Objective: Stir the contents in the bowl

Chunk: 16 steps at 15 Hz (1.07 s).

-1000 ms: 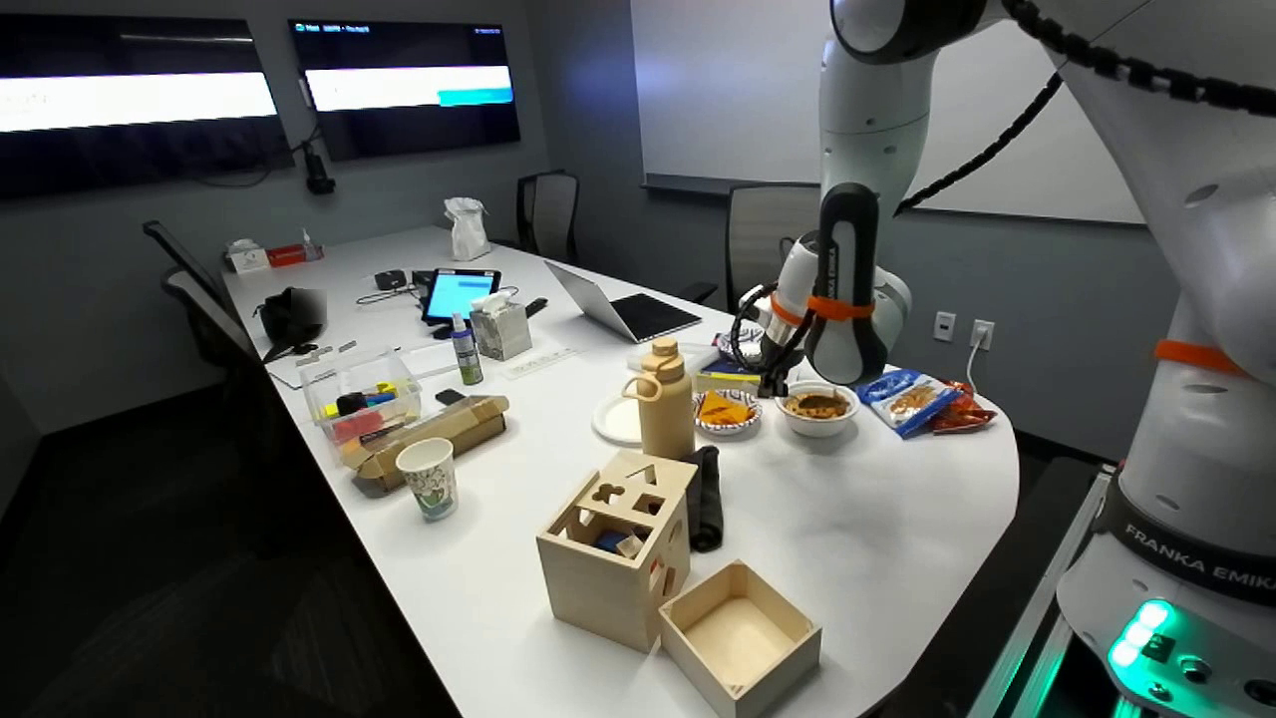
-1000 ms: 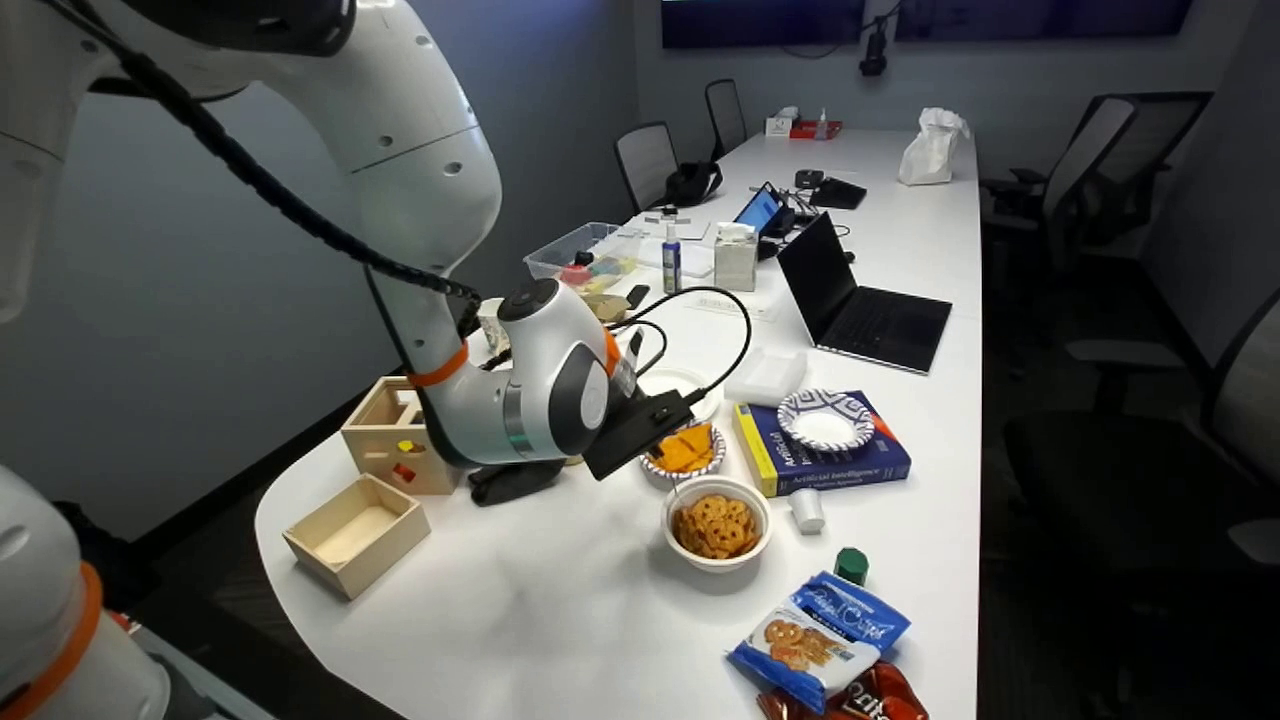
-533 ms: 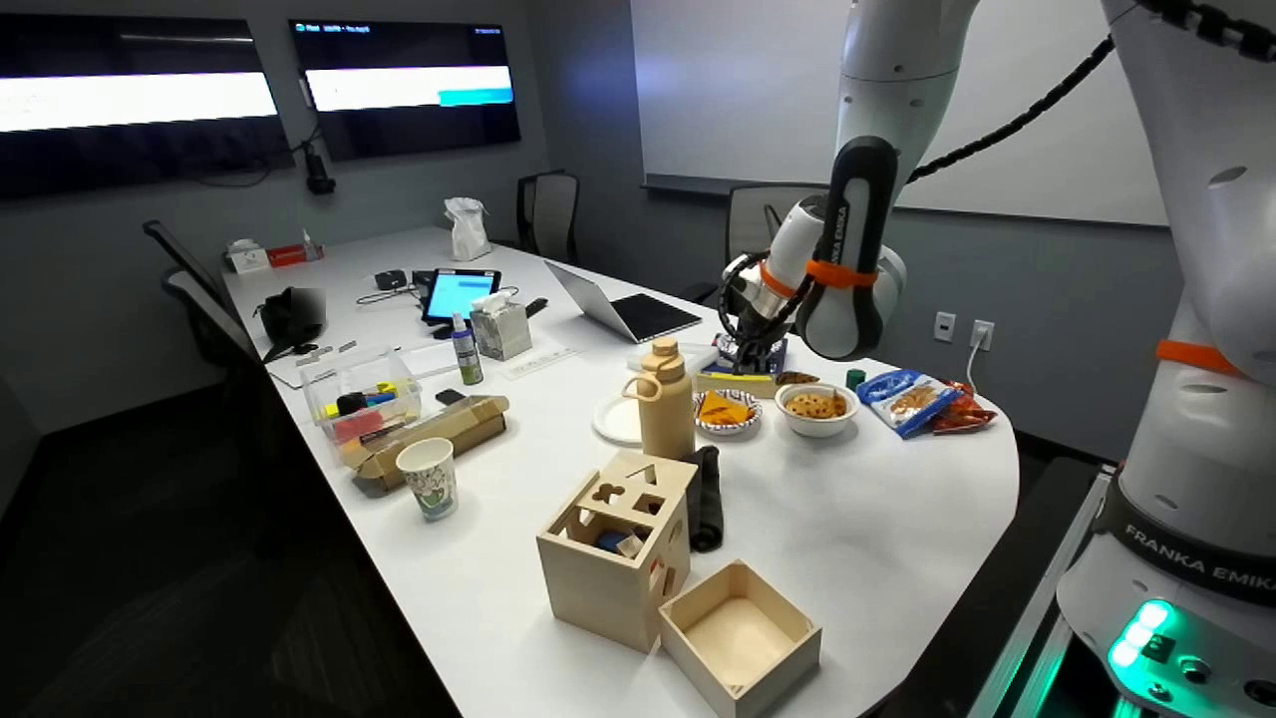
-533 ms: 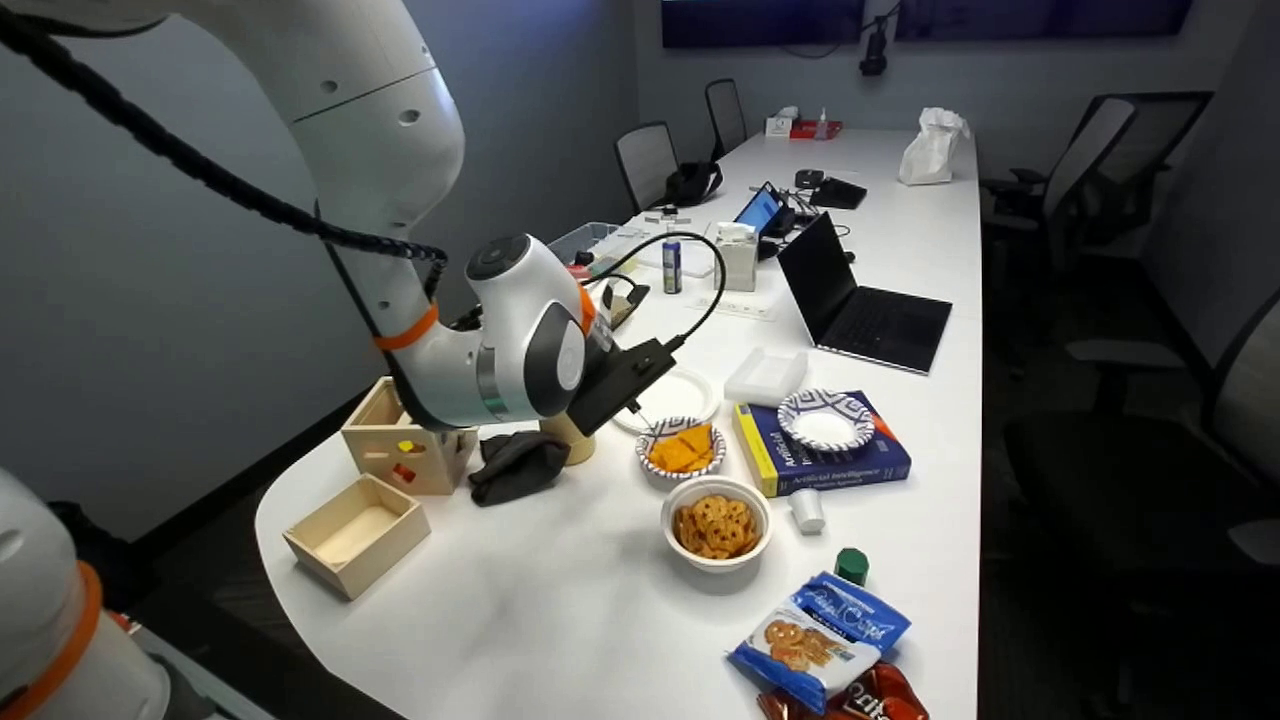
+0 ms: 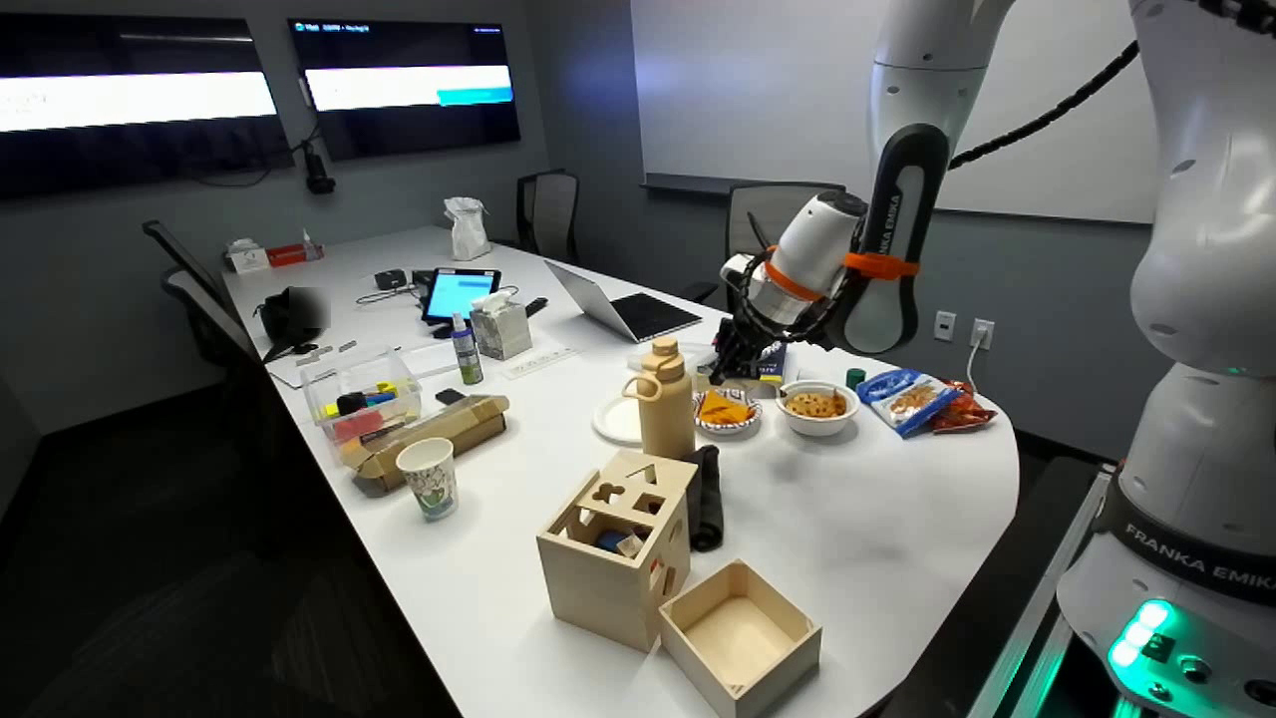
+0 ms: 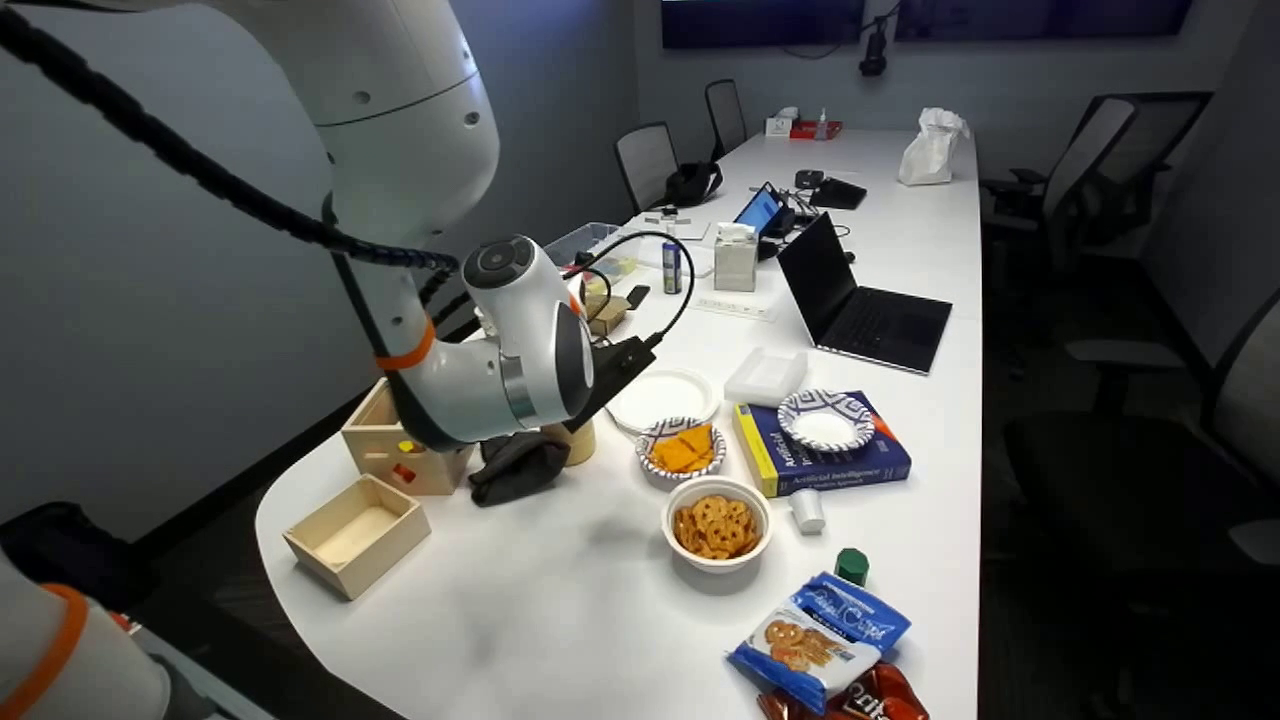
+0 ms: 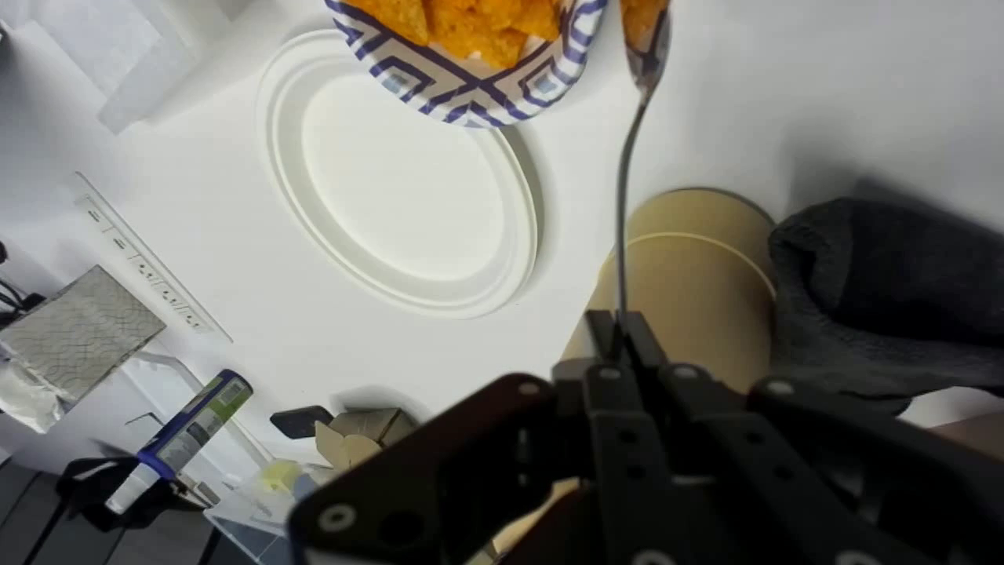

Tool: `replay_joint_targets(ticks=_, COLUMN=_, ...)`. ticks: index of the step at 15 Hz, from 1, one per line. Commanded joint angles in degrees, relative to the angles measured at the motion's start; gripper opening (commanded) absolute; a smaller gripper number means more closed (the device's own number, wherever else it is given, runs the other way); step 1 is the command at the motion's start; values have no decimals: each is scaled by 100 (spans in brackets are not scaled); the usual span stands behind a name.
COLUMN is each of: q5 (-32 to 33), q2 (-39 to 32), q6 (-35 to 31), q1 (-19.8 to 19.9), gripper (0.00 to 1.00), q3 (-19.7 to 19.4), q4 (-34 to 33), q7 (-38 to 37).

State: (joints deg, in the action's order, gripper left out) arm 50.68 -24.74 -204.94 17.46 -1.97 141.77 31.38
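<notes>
The pincer (image 7: 619,328) is pressed together on the handle of one spoon (image 7: 622,192), which points to the far side in the wrist view, one orange-brown piece (image 7: 642,17) showing at its head.

Three bowls are in sight; two hold orange-toned food, and I cannot tell which of those is the task's. The patterned bowl (image 7: 471,98), heaped with chips (image 7: 486,31), lies far and left of the pincer in the wrist view, its rim just beside the spoon's head; in an exterior view it sits lower than the pincer. Right of it there stands the white bowl (image 5: 819,429) of round crisps (image 5: 815,405), also right of the pincer. The third bowl (image 6: 826,430), white inside, rests on one book (image 6: 830,468).

In the wrist view, one flat plate (image 7: 404,188) lies left, one tan bottle (image 7: 694,282) is partly hidden behind the pincer, and one dark cloth (image 7: 902,290) lies right.

Farther out, in an exterior view, one white worktop (image 5: 877,538) carries two wooden boxes near, the shape box (image 5: 598,588) and the open box (image 5: 743,638); two snack packs right, the blue bag (image 5: 909,401) and the red bag (image 5: 965,413); and one laptop (image 5: 653,314) far.
</notes>
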Motion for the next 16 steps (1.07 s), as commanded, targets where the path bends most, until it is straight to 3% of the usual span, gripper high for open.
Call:
replay_joint_targets(ticks=1, q5=943, q2=-396, q6=-570, q1=940, gripper=1, q3=436, q4=-452, q7=-529)
replay_joint_targets(ticks=7, q5=2358, q2=-1119, q6=-979, q1=1776, gripper=1, q3=944, q4=-1484, q7=-1602)
replay_joint_targets(ticks=12, q5=3332, q2=-1637, q6=-1127, q1=1949, gripper=1, q3=1185, q4=-2284, q7=-2720)
replay_joint_targets(ticks=16, q5=3958, q2=-2067, q6=-1387, q1=1859, gripper=1, q3=1149, q4=-2973, q7=-3567)
